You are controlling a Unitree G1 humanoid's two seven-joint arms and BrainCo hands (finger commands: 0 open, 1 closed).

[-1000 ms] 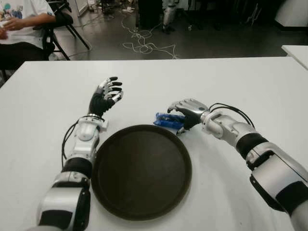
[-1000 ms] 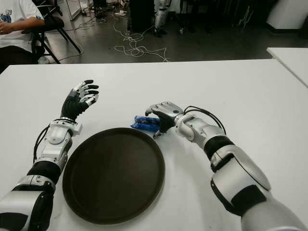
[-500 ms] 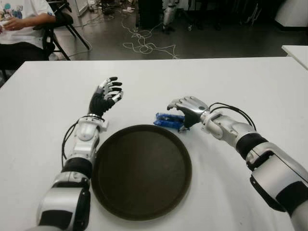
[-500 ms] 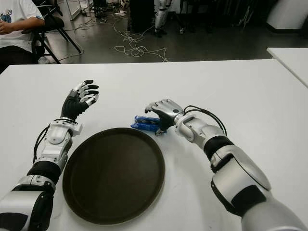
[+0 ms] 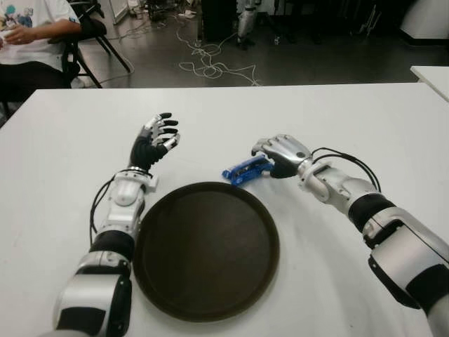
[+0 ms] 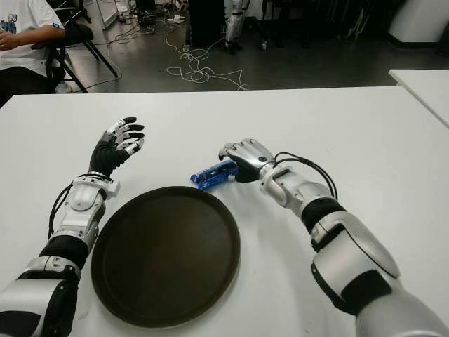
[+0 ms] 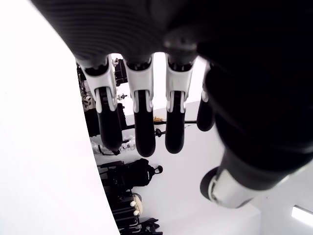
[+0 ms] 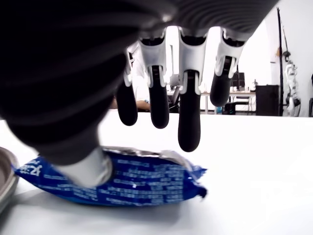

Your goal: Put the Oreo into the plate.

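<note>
A blue Oreo pack (image 5: 242, 170) lies on the white table just beyond the far rim of the round dark brown plate (image 5: 205, 249). My right hand (image 5: 276, 154) is over the pack's right end. In the right wrist view the thumb (image 8: 88, 166) presses against the Oreo pack (image 8: 132, 181), while the other fingers (image 8: 188, 132) arch above it with a gap showing. The pack rests on the table, next to the plate's rim (image 8: 4, 171). My left hand (image 5: 156, 135) is raised to the left of the plate, its fingers (image 7: 142, 127) spread and holding nothing.
The white table (image 5: 351, 119) extends all around. A seated person (image 5: 31, 31) is at the far left beyond the table, with cables (image 5: 210, 67) on the floor behind. Another white table's corner (image 5: 431, 74) shows at the right.
The right hand has shifted right and slightly farther from me. The Oreo pack has swung round with it, its right end now pointing up toward the hand. The left hand has not moved.
</note>
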